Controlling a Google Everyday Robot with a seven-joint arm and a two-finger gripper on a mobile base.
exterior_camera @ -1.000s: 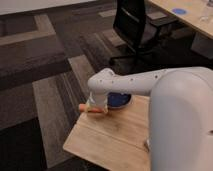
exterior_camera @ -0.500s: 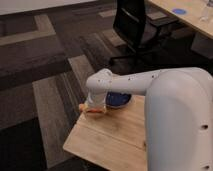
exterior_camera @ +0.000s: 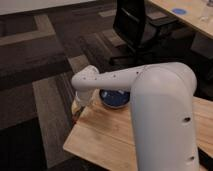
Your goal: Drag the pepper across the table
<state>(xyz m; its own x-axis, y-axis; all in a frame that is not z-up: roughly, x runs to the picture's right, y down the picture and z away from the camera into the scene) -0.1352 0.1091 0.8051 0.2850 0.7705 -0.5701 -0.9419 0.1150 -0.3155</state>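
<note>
The light wooden table fills the lower middle of the camera view. My white arm reaches from the right across it. My gripper hangs down at the table's far left corner, under the wrist. Only a small orange-red bit of the pepper shows at the table's left edge, just below the gripper; the rest is hidden by it. The round dark-blue bowl sits on the table just right of the gripper, partly covered by my arm.
The table's left edge and corner lie right at the gripper, with dark patterned carpet beyond. A black office chair stands behind the table. A pale desk with a blue disc is at the top right.
My gripper has moved left toward the table's corner. The pepper has gone left with it and now shows much less.
</note>
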